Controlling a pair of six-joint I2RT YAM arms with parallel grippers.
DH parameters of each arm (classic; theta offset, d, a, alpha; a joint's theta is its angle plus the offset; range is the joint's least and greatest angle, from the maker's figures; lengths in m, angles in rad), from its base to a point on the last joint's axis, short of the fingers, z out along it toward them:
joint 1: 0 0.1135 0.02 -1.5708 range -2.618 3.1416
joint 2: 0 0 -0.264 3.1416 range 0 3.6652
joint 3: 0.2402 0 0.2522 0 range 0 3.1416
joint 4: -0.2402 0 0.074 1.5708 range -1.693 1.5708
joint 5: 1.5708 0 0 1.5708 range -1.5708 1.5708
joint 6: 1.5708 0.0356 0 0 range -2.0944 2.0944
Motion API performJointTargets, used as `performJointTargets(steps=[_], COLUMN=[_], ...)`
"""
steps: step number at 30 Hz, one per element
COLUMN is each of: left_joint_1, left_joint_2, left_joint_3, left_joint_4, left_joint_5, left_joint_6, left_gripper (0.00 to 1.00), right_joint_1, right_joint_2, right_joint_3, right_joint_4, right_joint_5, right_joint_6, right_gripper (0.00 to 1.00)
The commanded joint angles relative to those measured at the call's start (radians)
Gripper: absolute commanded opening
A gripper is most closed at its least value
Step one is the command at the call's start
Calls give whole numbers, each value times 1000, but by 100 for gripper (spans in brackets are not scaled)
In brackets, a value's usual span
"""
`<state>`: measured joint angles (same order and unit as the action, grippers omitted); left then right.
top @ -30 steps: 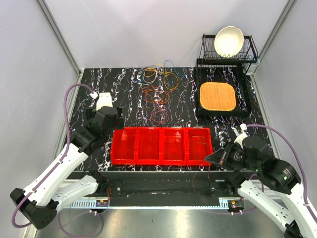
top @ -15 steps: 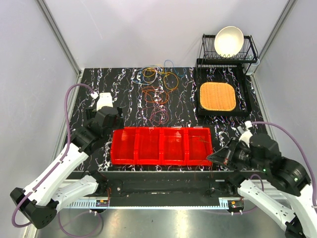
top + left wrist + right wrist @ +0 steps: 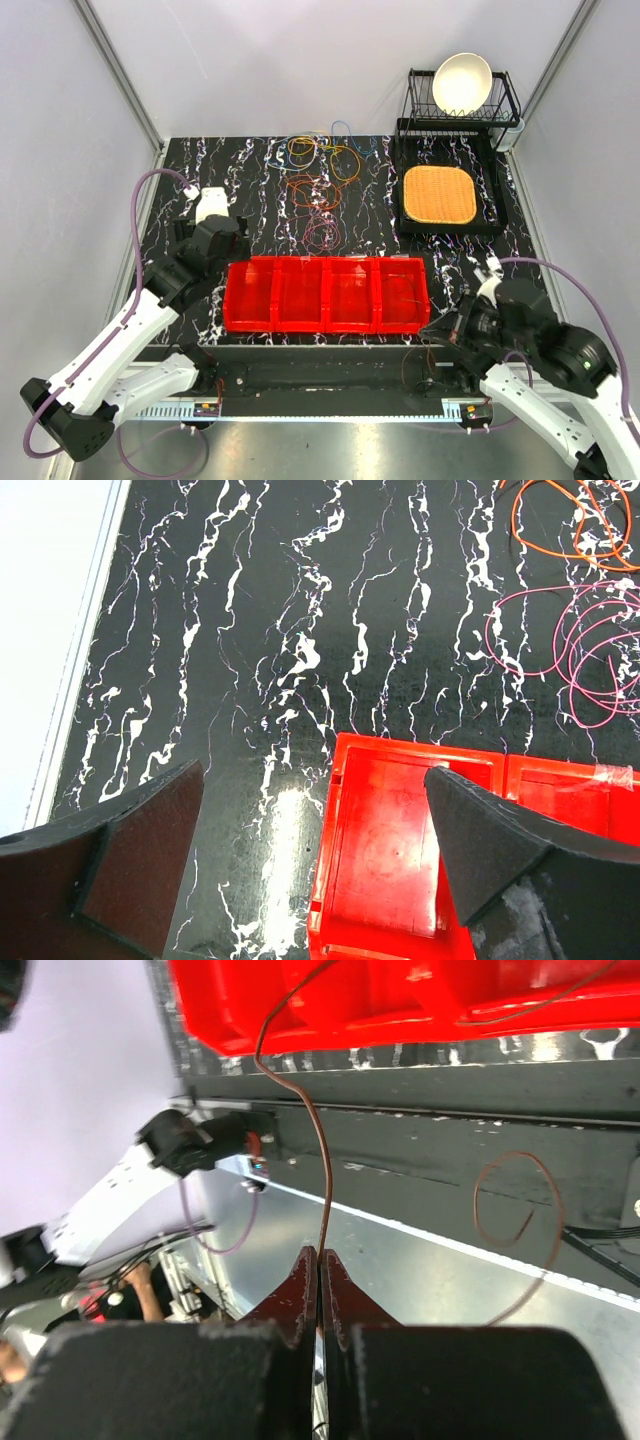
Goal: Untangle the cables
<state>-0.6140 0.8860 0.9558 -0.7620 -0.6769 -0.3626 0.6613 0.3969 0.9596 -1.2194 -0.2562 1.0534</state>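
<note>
We see R jaws clamped on maroon cable (image 3: 327, 1190) by red bin (image 3: 400, 1005), L jaws wide open over worktop (image 3: 250, 630).

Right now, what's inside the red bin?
In the bin, one cable lies in the rightmost compartment and runs over the near wall to the shut right gripper. The other three compartments look bare. The right wrist sees part of the cable in the bin.

A red four-part bin (image 3: 327, 294) sits at 6 o'clock on the marbled black desk (image 3: 230, 170). At 2 o'clock a black tray (image 3: 450, 230) holds an orange woven mat (image 3: 439, 194). Beyond it, a wire rack (image 3: 465, 119) carries a white bowl (image 3: 461, 82).
</note>
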Motion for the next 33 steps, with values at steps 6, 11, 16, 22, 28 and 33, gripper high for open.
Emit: performJointTargets(steps=[6,11,16,22,28,33], left_joint_1=[-21,-23,-24,-24,-24,-24], left_joint_2=[1,1,1,-1,-1,-1], left_joint_3=[17,17,18,18,20,20], left_joint_4=[23,23,23,23,23,23], left_joint_5=[-29,-26,-21,-16,-7,-4], left_joint_6=[4,5,7,8,11,11], left_gripper=[96,96,96,96,96,96], right_joint_1=[4,6,4,-15,-100,-178], right_joint_2=[200,299,394,485,549,569], right_joint_3=[-1,-7,7,67,68,29], right_joint_4=[153,230,288,299,385,475], right_joint_5=[113,135,184,310,318,270], right_joint_6=[-85,-113,-151,-230,-315,-368], right_gripper=[0,0,0,0,0,0])
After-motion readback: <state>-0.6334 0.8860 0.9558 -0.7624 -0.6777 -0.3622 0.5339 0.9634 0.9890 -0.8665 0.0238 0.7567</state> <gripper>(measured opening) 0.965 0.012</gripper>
